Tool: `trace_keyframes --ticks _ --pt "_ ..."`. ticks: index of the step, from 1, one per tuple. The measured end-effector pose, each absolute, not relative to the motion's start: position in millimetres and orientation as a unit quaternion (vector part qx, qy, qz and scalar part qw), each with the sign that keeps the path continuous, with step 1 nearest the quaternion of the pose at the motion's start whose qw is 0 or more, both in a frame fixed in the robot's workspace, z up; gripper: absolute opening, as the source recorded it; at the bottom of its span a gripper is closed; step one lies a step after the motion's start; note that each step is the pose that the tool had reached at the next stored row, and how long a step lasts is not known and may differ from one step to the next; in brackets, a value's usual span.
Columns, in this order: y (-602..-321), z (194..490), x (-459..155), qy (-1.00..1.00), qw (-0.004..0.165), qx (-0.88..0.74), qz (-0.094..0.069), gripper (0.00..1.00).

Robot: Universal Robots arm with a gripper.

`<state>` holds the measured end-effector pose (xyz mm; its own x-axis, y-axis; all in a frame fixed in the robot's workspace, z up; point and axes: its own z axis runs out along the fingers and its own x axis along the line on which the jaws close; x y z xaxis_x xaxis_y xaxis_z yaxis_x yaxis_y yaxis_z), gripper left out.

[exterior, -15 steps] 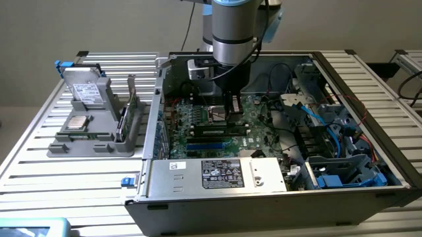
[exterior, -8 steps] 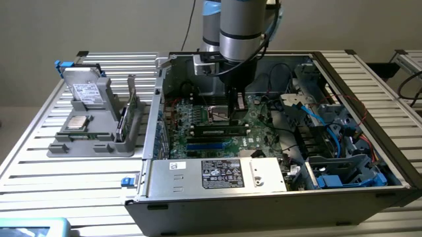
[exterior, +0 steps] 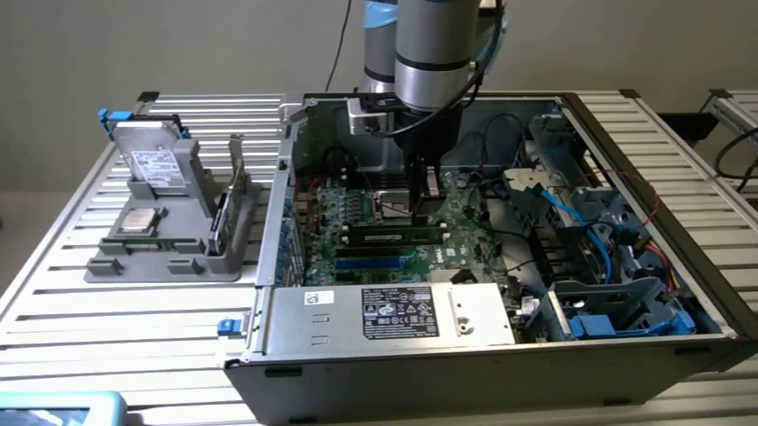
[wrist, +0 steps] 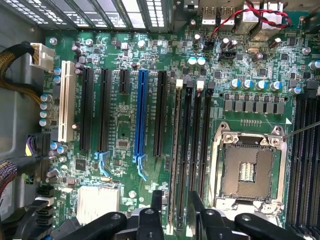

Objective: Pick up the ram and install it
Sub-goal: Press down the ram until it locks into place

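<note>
The ram (exterior: 397,236) is a slim dark stick with a white label, standing upright in a black slot on the green motherboard (exterior: 355,213) inside the open computer case. In the wrist view the ram (wrist: 176,150) shows edge-on as a thin pale strip in the slot beside the blue one's neighbours. My gripper (exterior: 429,188) hangs over one end of the stick. In the wrist view my gripper (wrist: 176,199) is open, and its dark fingers (wrist: 157,197) stand on either side of the ram's edge without touching it.
An empty processor socket (wrist: 247,170) lies beside the memory slots. A grey holder (exterior: 166,240) at the exterior view's left carries a silver processor chip (exterior: 142,220) and a green expansion card (exterior: 237,209). The power supply (exterior: 391,311) and blue cables (exterior: 598,240) crowd the case.
</note>
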<state>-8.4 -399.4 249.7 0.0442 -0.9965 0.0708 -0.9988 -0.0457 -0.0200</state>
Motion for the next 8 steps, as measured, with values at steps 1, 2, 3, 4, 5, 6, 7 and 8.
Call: trace_keyframes --ticks 1,2,3,4,5,6,7,8 --pt "-399.4 249.7 -8.4 -0.691 0.017 0.722 0.033 0.35" --pt "-399.4 249.7 -8.4 -0.691 0.017 0.722 0.033 0.35" --pt "-399.4 249.7 -8.4 -0.691 0.017 0.722 0.033 0.32" --pt "-399.4 249.7 -8.4 -0.691 0.017 0.722 0.033 0.32" --pt "-399.4 249.7 -8.4 -0.691 0.017 0.722 0.033 0.26" --pt "-399.4 249.7 -8.4 -0.691 0.017 0.722 0.033 0.26" --pt "-399.4 249.8 -8.4 -0.691 0.017 0.722 0.033 0.19" --pt "-399.4 249.7 -8.4 -0.691 0.017 0.722 0.033 0.13"
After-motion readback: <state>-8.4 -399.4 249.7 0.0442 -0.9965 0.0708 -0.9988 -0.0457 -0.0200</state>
